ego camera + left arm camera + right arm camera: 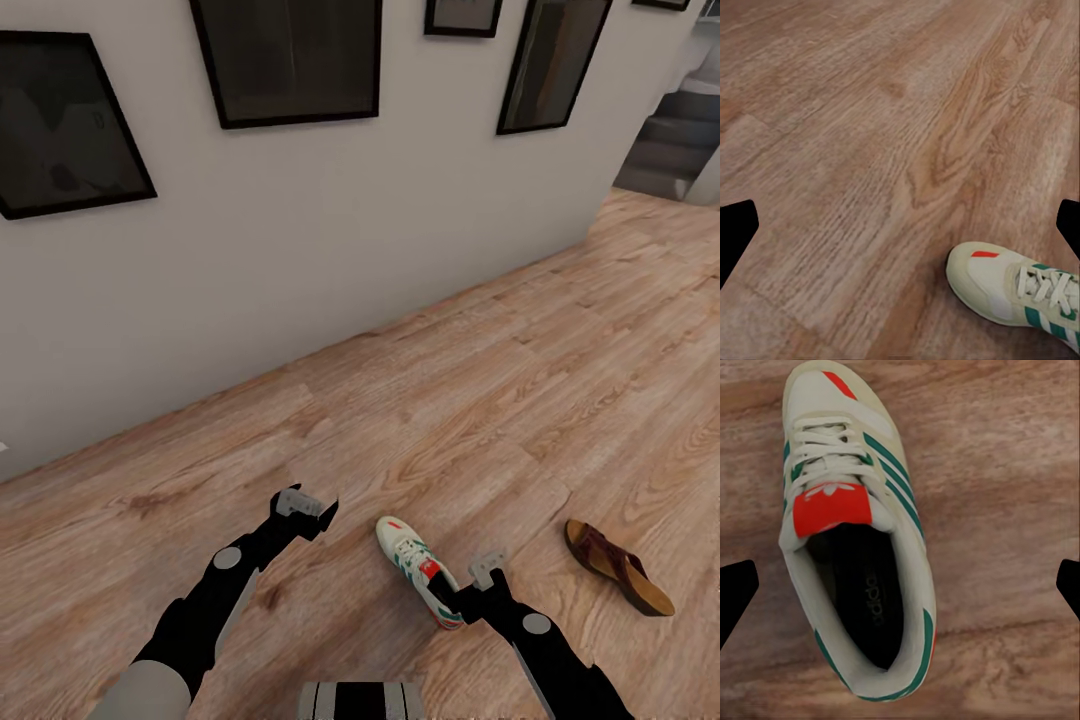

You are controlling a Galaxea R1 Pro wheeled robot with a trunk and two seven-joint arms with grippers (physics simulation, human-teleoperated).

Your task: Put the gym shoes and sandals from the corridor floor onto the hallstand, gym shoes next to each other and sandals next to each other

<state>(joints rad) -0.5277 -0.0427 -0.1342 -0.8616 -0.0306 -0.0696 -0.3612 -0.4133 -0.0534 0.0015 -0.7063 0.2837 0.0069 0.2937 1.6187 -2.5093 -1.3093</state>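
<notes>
One off-white lace-up gym shoe (420, 582) with green stripes lies on the wood-plank corridor floor (480, 400), its long axis running heel-to-toe away from the spread right claw (478, 588) above its heel; the left claw (300, 510), also spread, hangs farther off.

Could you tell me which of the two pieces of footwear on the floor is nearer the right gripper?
The gym shoe, white with green stripes, right beside the right gripper; the brown sandal lies farther off.

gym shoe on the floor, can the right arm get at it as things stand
Probably yes. The right gripper sits open just above the gym shoe heel, and its wrist view looks straight down into the shoe opening. Bare corridor floor surrounds it; the sandal lies well aside.
</notes>
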